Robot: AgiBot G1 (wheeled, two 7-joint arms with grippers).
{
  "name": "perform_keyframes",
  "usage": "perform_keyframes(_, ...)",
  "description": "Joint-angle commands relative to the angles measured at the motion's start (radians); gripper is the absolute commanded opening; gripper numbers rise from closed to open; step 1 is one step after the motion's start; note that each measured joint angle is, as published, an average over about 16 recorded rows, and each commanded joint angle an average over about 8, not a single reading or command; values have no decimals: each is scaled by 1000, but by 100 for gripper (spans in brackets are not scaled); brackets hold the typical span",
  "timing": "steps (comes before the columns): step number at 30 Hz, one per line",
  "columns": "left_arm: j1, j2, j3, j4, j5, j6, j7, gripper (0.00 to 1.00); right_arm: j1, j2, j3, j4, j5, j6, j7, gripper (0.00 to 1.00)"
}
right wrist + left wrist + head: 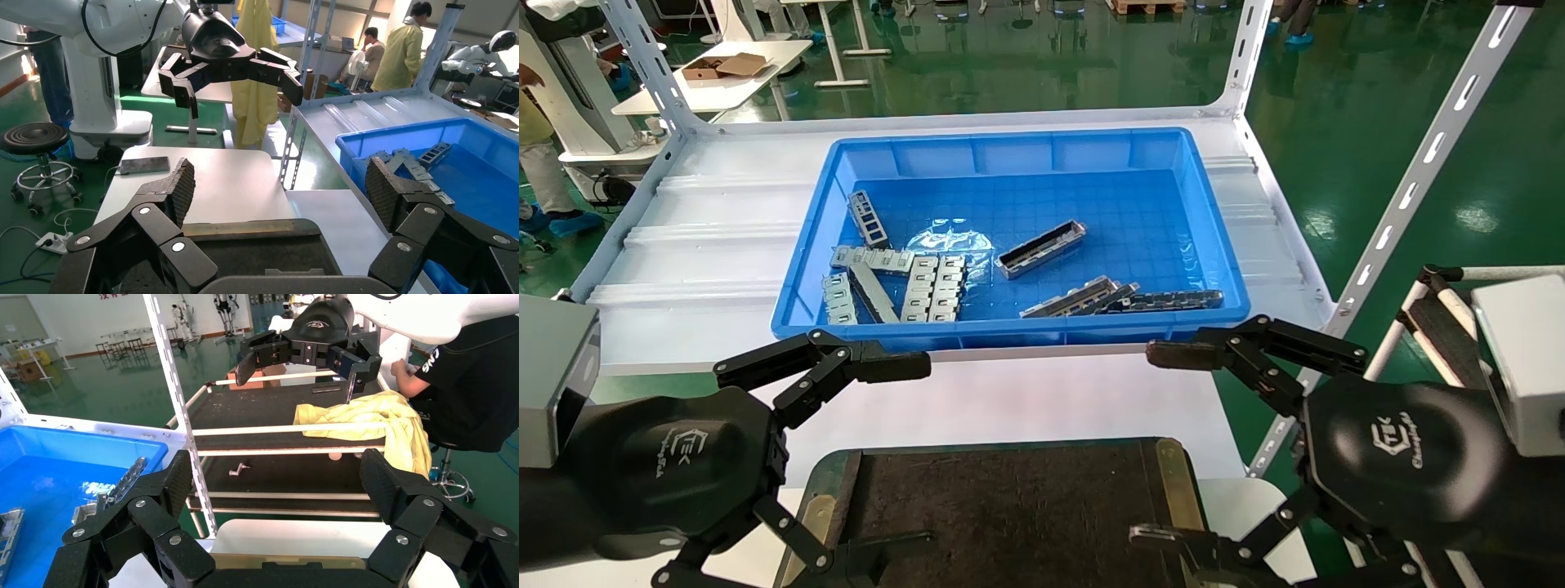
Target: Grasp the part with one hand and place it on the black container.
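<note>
Two silver-grey channel bars lie in the blue bin (807,245): one in the middle (1042,249) and one with cut-outs near the front wall (1079,297), beside a darker bar (1169,300). The black container (1173,482) sits at the near edge, between my grippers; its brass rim shows in the left wrist view (287,561) and the right wrist view (238,229). My left gripper (903,457) (278,478) is open and empty over the tray's left side. My right gripper (1155,445) (281,184) is open and empty over its right side.
Several flat slotted plates (932,286) lie at the bin's front left. White perforated shelf uprights (1418,171) stand at the right, with a tube-frame cart (1442,318) beyond. The bin rests on a white shelf (707,237); the tray rests on a white table (1009,400).
</note>
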Motion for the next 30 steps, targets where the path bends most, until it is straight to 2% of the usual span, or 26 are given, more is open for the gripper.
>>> perform_keyframes(1,0,0,0,0,0,0,0,100,0,0,0,0,0,0,0,100)
perform_keyframes(30,0,0,0,0,0,0,0,100,0,0,0,0,0,0,0,100)
